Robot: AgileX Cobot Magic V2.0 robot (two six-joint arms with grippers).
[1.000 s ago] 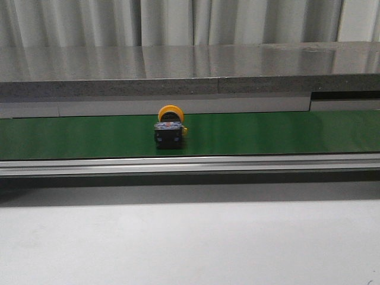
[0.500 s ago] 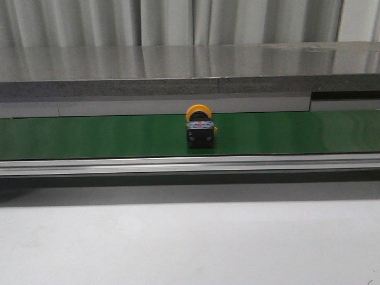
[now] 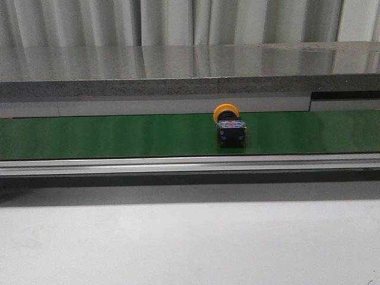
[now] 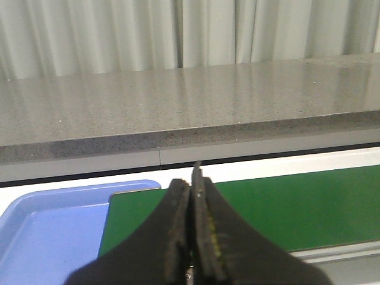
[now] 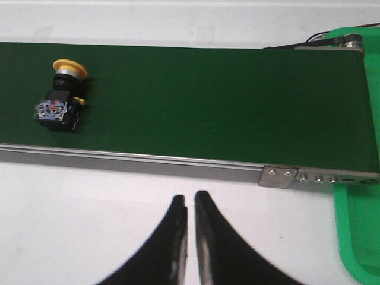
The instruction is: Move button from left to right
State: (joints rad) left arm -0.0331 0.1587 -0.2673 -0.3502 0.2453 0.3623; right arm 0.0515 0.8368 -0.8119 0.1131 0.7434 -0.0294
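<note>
The button [image 3: 230, 127] has moved right along the green belt [image 3: 107, 135]; its label is unreadable.

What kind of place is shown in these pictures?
Probably a workshop or a test cell built like a small factory line. A green conveyor belt on a metal frame carries an industrial push button, a blue tray sits at one end, and a grey stone-like counter with curtains runs behind.

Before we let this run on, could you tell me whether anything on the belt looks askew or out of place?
Only the button: it lies tipped on its side on the belt, yellow cap toward the far edge, rather than standing upright. No damage or spill shows.
</note>
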